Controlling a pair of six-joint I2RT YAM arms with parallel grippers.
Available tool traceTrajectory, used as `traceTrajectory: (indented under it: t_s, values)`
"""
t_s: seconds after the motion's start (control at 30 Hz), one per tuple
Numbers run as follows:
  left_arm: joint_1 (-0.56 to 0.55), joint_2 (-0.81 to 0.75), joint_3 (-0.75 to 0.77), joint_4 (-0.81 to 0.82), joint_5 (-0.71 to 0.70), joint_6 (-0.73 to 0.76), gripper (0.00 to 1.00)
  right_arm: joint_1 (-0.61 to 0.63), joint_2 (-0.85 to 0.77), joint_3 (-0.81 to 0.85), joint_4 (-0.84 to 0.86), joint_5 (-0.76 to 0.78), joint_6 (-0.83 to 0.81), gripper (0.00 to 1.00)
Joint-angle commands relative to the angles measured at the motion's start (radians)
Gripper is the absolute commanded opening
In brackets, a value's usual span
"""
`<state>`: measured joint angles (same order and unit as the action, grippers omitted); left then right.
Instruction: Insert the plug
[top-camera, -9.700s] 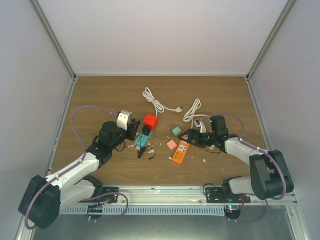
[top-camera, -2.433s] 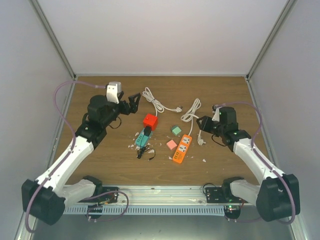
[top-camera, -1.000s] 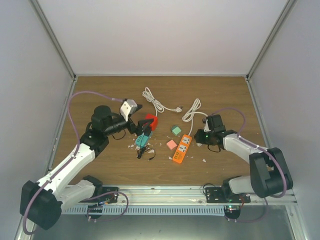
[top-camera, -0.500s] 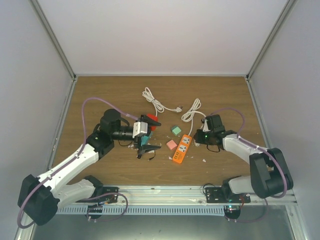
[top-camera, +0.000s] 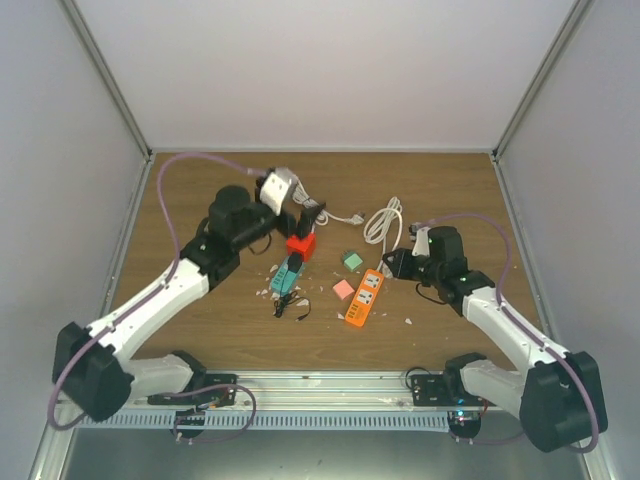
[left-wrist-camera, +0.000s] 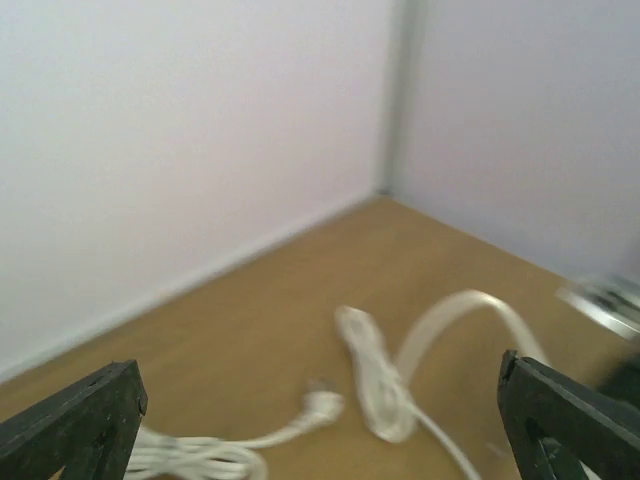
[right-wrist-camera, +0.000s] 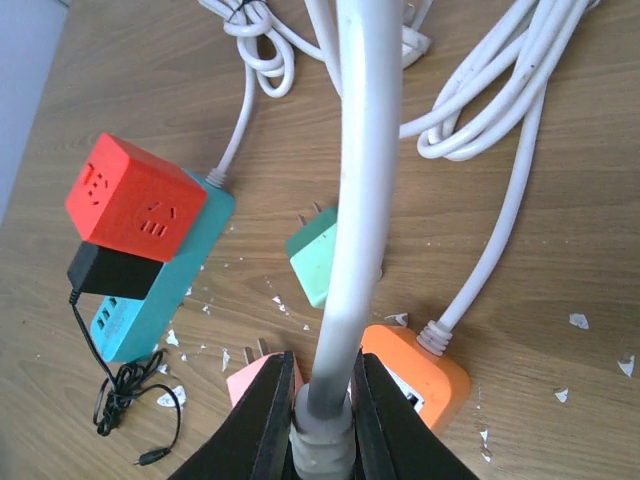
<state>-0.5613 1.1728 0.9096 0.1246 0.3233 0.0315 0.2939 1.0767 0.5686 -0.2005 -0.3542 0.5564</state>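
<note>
Since the plug (right-wrist-camera: 321, 441) must be steered by its neck, it is clamped in the right gripper (top-camera: 394, 263), cord (right-wrist-camera: 355, 180) trailing away, just beside the orange power strip (right-wrist-camera: 418, 372); the left gripper (left-wrist-camera: 320, 420) is held wide open, raised aside, grasping nothing.

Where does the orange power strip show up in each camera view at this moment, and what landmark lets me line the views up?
Top external: orange power strip, right of centre on the table, lying at an angle.
Left wrist: not in it.
Right wrist: bottom, right of centre.
Shared landmark: the coiled white cord, seen in all three views.
</note>
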Motion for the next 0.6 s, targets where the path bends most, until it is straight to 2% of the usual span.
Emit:
traceTrajectory:
  t_s: [0.0,0.07,0.1,0.2,0.3,0.43,0.5,0.57]
  values:
    - [-0.013,0.134,0.194,-0.156,-0.645,-0.095,0.99,0.008,-0.030,0.026,0.021,-0.028,0.010,0.00]
    - [-0.025,0.247,0.323,-0.277,-0.792,-0.044,0.99,0.008,-0.028,0.020,0.031,-0.039,0.010,0.00]
    - [-0.030,0.304,0.381,-0.329,-0.815,0.008,0.99,0.008,-0.029,0.014,0.037,-0.046,0.011,0.01]
    - [-0.026,0.410,0.499,-0.448,-0.686,0.150,0.99,0.008,-0.035,-0.004,0.048,-0.061,0.007,0.00]
    - [-0.026,0.462,0.610,-0.611,-0.536,0.201,0.99,0.008,-0.056,-0.019,0.046,-0.065,0.002,0.00]
    - [-0.044,0.439,0.658,-0.713,-0.291,0.288,0.99,0.009,-0.080,-0.031,0.044,-0.075,0.001,0.01]
    - [-0.051,0.415,0.661,-0.724,-0.068,0.360,0.99,0.009,-0.084,-0.028,0.044,-0.085,-0.002,0.00]
    - [-0.023,0.341,0.589,-0.647,0.266,0.444,0.99,0.008,-0.084,-0.019,0.045,-0.101,-0.004,0.01]
